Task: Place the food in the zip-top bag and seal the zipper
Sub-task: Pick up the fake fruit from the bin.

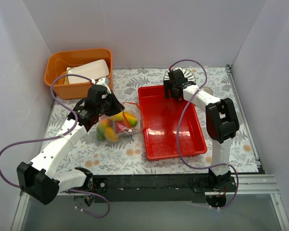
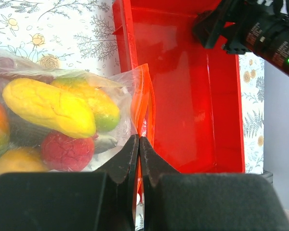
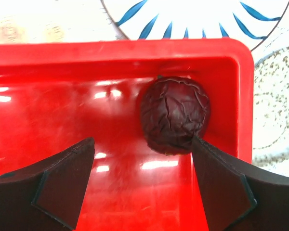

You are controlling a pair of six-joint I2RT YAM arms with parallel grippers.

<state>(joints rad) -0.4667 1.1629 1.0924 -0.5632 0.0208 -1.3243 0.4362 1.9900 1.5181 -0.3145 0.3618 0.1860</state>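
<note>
- Right gripper (image 3: 142, 144) gapes wide and empty around the dark plum (image 3: 173, 113), tucked in the red tray's (image 3: 62, 57) corner.
- The plum looks light, hard and prone to roll: straddle its middle.
- Left gripper (image 2: 138, 144) pinches the flimsy zipper (image 2: 147, 96).

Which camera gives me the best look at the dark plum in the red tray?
Right wrist: the plum sits large and unobstructed in the tray corner, just ahead of the open right gripper. In the top and left wrist views, the right gripper covers it.
</note>
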